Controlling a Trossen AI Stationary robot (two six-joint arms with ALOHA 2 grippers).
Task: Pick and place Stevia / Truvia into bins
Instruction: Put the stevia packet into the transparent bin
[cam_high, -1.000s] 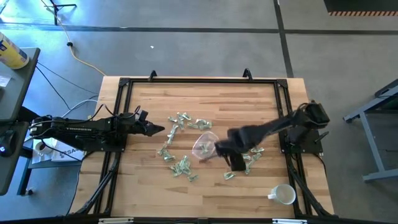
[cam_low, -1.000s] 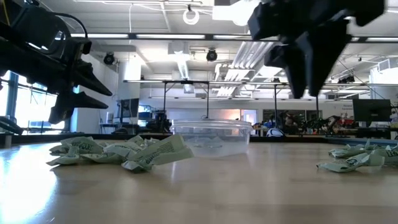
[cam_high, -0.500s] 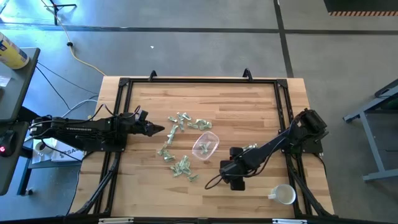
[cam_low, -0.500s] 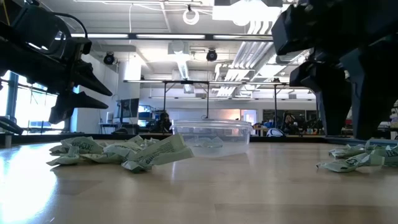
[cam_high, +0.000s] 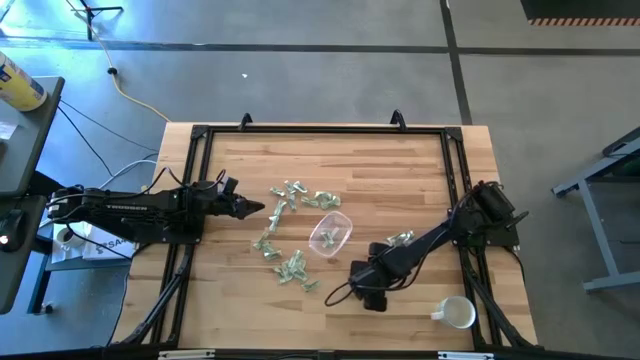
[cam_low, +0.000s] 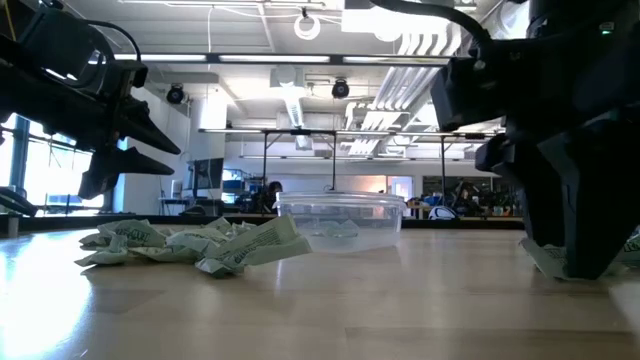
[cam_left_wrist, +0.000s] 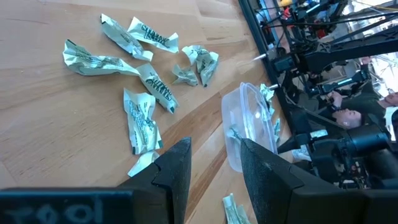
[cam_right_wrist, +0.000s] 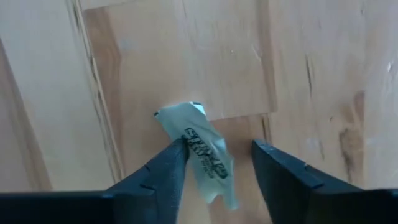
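Crumpled pale green and white Stevia packets lie on the wooden table in loose groups (cam_high: 295, 195) (cam_high: 290, 265) (cam_high: 400, 240). The clear bin (cam_high: 330, 233) stands among them with a few packets inside. My right gripper (cam_high: 368, 290) points straight down at the table, near the front edge. It is open, its fingers on either side of a single flat packet (cam_right_wrist: 202, 158). My left gripper (cam_high: 258, 208) hovers open and empty at the table's left, pointing toward the packets (cam_left_wrist: 143, 118). My right gripper comes from above, pointing down, its two fingers set across the single packet, which lies flat on the table. One fingertip (cam_right_wrist: 177, 152) stands at the packet's edge (cam_right_wrist: 186, 140). Whether it touches the packet I cannot tell.
A white handled mug (cam_high: 457, 313) stands at the near right corner. A black frame (cam_high: 200, 140) runs around the table's edge. In the low view, my right arm's dark body (cam_low: 570, 150) hides the packets behind it.
My right gripper has left the place beside the bin. It has gone toward the table's near edge and down to the table top, rolling its wrist, and now stands over the single packet. The packets and the bin have not moved.
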